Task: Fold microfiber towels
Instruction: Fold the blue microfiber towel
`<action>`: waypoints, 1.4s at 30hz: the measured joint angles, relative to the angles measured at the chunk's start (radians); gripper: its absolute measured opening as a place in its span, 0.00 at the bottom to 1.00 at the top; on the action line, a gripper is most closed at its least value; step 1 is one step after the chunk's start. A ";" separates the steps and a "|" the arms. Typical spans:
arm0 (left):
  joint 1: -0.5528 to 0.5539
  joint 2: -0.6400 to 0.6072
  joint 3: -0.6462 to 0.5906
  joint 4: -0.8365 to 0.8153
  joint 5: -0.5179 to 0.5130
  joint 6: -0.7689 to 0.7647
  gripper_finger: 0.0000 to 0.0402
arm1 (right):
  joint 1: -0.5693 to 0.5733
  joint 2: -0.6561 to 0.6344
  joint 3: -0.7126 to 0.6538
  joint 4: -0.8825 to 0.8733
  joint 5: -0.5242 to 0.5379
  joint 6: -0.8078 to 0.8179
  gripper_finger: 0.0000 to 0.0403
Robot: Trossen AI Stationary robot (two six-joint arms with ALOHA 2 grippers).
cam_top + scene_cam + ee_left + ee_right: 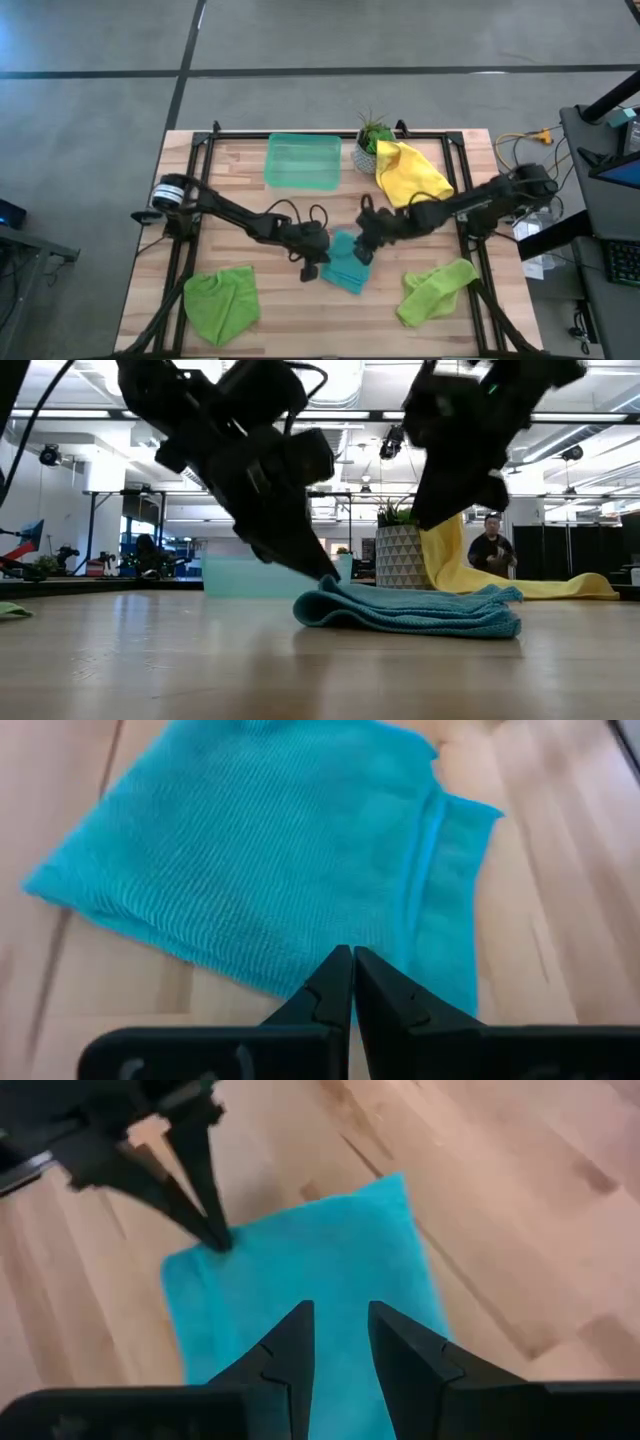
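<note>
Teal towel, high view: the teal towel [346, 262] lies folded near the table's [300, 210] middle, directly between the two grippers, so both arms can work it from opposite edges.
Left gripper, high view: the left gripper [314, 265] sits at the towel's edge; from here I cannot tell its fingers.
Right gripper, high view: the right gripper [366, 248] hangs over the opposite edge, close above the cloth.
Others, high view: one green towel [222, 300] lies well to the left of the left gripper, a second green towel [436, 290] and the yellow towel [408, 172] lie to either side of the right arm, all crumpled and apparently waiting their turn; the tray [302, 160] and plant [372, 145] stand apart at the far edge.
Low view: the left gripper [328, 570] comes down slanted, its tip touching the teal towel's [420, 612] raised corner, likely pinning it flat; the right gripper [452, 495] hovers above the stack without touching.
Left wrist view: the left gripper [352, 982] is clenched, tips together, resting on the near hem of the teal towel [250, 860], grasping nothing.
Right wrist view: the right gripper [340, 1335] is parted and empty over the teal towel [320, 1270]; the left gripper's [218, 1238] tip presses the far corner.
Judgement: this fold looks nearly finished.
</note>
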 joint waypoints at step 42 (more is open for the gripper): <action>0.006 0.095 0.000 0.085 -0.067 -0.371 0.00 | -0.243 0.148 -0.185 0.321 -0.287 -0.310 0.47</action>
